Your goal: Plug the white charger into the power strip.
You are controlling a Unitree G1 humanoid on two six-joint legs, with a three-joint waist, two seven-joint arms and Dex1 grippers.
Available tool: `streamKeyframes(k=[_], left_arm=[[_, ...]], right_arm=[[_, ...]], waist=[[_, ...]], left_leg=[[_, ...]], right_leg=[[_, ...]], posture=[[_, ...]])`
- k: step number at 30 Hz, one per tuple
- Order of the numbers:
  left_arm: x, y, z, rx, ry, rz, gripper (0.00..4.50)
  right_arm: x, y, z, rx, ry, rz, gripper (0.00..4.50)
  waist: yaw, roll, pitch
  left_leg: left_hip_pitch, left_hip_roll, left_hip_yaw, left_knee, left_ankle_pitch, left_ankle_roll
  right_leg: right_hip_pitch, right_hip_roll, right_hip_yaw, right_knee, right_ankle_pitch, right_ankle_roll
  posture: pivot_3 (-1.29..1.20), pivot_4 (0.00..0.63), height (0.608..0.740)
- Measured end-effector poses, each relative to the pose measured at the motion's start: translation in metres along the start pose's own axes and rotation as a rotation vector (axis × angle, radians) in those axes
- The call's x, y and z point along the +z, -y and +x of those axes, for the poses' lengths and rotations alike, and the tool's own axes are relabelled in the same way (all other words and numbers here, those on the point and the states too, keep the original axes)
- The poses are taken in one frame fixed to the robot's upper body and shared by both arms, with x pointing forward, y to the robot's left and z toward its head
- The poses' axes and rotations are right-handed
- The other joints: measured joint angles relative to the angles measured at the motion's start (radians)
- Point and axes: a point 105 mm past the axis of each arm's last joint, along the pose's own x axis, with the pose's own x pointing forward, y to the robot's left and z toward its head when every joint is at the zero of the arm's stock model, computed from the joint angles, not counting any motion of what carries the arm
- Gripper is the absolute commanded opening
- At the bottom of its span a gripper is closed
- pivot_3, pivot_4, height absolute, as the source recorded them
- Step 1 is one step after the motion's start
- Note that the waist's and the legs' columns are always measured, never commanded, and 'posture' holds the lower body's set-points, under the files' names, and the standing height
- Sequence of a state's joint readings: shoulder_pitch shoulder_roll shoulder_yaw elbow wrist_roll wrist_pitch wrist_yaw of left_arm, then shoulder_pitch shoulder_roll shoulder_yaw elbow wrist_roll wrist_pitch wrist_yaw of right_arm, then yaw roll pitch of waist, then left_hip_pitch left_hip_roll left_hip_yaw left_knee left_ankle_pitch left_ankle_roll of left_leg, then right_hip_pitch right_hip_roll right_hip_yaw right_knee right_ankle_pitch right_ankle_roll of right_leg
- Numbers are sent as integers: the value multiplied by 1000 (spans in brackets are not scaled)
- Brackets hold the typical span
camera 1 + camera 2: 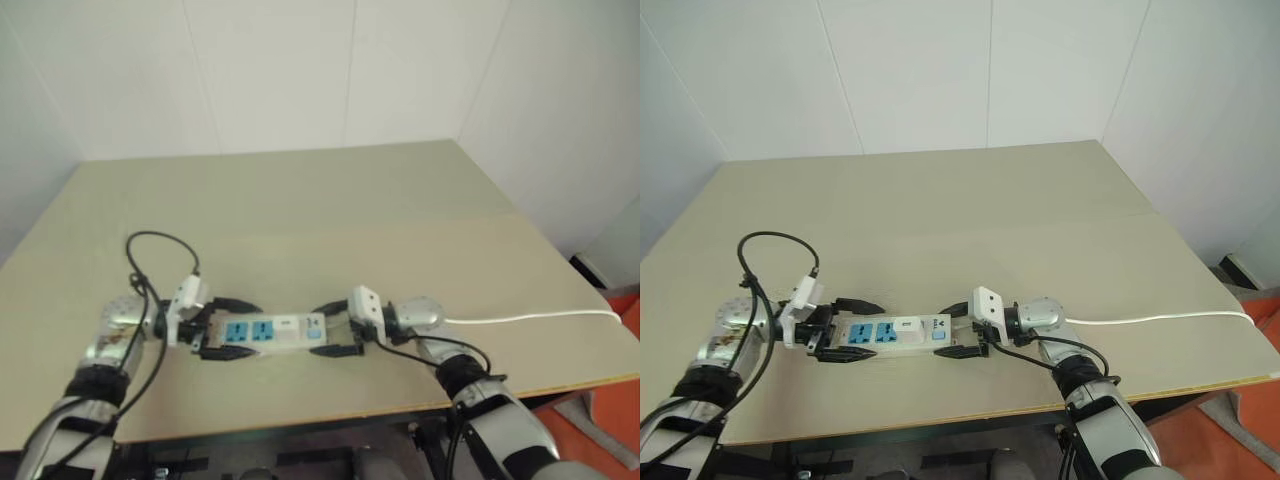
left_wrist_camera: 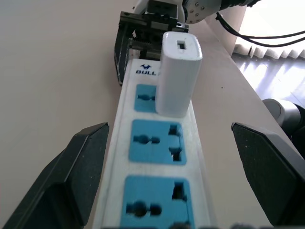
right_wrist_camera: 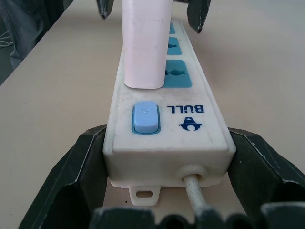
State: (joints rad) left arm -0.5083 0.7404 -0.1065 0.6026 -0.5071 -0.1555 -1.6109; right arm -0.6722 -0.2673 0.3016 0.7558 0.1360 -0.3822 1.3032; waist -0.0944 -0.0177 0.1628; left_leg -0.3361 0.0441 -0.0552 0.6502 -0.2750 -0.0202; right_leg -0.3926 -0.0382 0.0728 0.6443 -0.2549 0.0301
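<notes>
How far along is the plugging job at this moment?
Done: the white charger stands upright in the power strip, in the blue socket nearest the switch end. In hand: the right gripper has its jaws against the strip's cord end; the left gripper is open, jaws apart on either side of the strip, holding nothing. Left: only releasing the strip, it seems.

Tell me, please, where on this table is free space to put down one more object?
The table is bare across its whole far half, up to the walls, and on the near right around the thin cord. It is crowded only near the front edge, where the left gripper and right gripper flank the power strip holding the white charger.
</notes>
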Motion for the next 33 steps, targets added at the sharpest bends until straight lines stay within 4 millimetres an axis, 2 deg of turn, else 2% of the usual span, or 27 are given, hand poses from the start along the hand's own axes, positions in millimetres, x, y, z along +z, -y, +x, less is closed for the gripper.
streamKeyframes(k=[2,6,10,11,13,16,18,23,28,33], left_arm=[[11,-7,-13,48,13,23,4500],[23,-16,-30,129,59,32,4500],[27,-18,-33,149,79,39,4500],[28,-17,-33,152,87,45,4500],[30,-15,-31,150,97,48,4500],[34,-13,-32,163,113,63,4500],[38,-11,-34,172,126,73,4500],[32,-2,-39,171,109,57,4500],[24,3,-47,190,78,42,4500],[29,6,-46,190,76,63,4500]], right_arm=[[-4,1,-6,11,-39,3,4478],[-4,1,-13,36,-65,24,4478],[-4,3,-31,33,-107,23,4478],[-4,3,-37,26,-113,23,4478],[-3,0,-52,17,-137,21,4478],[7,-1,-81,-22,-162,1,4478],[26,5,-101,-63,-168,-41,4478],[67,3,-147,-113,-225,-132,4478],[72,-10,-169,-145,-260,-117,4478],[71,-18,-172,-175,-260,-111,4478]], waist=[[3,-2,2],[24,-3,2],[46,-3,5],[51,-3,5],[57,-2,6],[56,-2,8],[54,-2,8],[51,-2,8],[51,-3,9],[52,-3,9]], left_leg=[[-1,0,0,0,0,0],[-2,0,1,0,0,0],[-11,-1,1,2,0,-1],[-16,-1,0,3,1,-1],[-19,-1,0,3,1,-1],[-26,-1,1,3,1,-1],[-32,-1,1,5,1,-1],[-32,-1,1,6,1,-1],[-32,-1,1,7,1,-1],[-32,-1,1,7,1,-1]], right_leg=[[-1,0,0,-1,0,0],[-1,-1,-1,-2,0,0],[-9,-3,-2,-2,1,-1],[-13,-3,-3,-1,4,-7],[-16,-3,-3,-1,5,-9],[-23,-4,-3,-1,6,-9],[-29,-4,-3,1,6,-9],[-29,-4,-4,0,6,-9],[-28,-4,-3,0,6,-8],[-28,-4,-3,0,6,-8]], posture=[[0,150,740],[0,150,740],[0,150,740],[0,150,740],[0,150,740],[0,150,740],[0,150,740],[0,150,740],[0,150,740],[0,150,740]])
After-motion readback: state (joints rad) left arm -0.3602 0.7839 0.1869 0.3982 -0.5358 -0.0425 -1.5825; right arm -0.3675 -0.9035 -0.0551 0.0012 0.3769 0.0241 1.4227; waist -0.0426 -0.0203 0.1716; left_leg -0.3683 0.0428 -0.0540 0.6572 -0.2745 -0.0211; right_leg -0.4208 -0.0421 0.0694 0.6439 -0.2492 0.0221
